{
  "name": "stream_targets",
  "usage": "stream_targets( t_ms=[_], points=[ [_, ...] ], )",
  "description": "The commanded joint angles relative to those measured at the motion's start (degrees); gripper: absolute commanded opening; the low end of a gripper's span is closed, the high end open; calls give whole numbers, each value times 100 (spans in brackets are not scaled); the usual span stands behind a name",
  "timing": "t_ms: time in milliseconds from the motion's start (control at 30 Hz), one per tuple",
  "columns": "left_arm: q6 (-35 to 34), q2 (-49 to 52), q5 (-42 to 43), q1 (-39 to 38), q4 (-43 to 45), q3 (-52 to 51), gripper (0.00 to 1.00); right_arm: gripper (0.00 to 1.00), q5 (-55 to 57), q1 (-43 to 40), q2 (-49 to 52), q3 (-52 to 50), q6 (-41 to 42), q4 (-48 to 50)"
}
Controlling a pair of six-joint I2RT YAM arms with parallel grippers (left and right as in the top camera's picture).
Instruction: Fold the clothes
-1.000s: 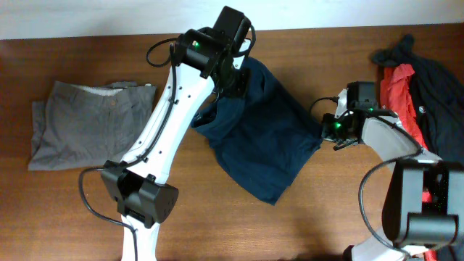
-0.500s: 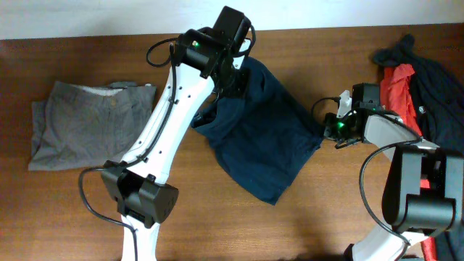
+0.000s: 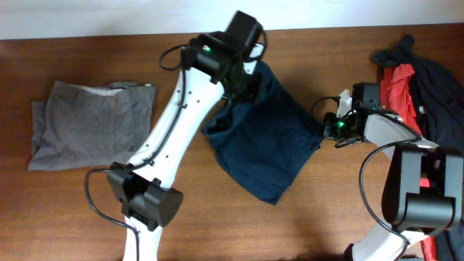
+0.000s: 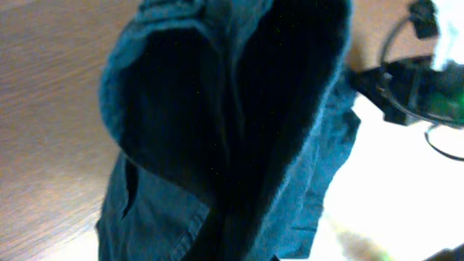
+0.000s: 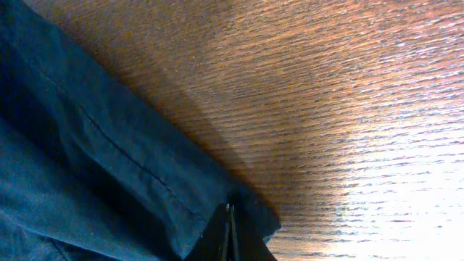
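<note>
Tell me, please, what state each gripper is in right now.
Left gripper: closed, holding the soft navy blue fabric garment by its upper edge.
Right gripper: closed, pinching the same garment's corner.

navy piece (image 3: 264, 145): plain dark blue | shorts (image 3: 87, 130): grey | shirt (image 3: 396, 88): red | garment (image 3: 437, 90): black | table (image 3: 326, 214): brown woodgrain

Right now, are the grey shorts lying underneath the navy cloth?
No, the grey shorts lie flat at the far left, well apart from the navy cloth in the middle.
</note>
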Motion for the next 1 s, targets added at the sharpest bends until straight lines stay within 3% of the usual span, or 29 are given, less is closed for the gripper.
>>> stream_targets(
  t_ms=[0,133,300,700,767,867,967],
  points=[
    [-85,-46,195,-310,74,-4,1,4,-28,-7,278,-74,-57,-138],
    [-85,11,107,-636,162,-7,2,4,-28,-7,278,-74,-57,-170],
    [-85,216,28,-881,173,-7,13,4,-28,-7,278,-74,-59,-190],
    [55,498,-201,-1082,155,15,15,4,-11,-7,278,-74,-59,-212],
    [72,498,-675,-1010,-11,52,21,4,-11,-7,278,-74,-59,-212],
    [116,498,-1241,-785,-358,122,41,4,-11,-7,278,-74,-59,-221],
    [431,501,-1270,-457,-675,111,52,7,-66,-9,264,-70,-57,-258]
  ],
)
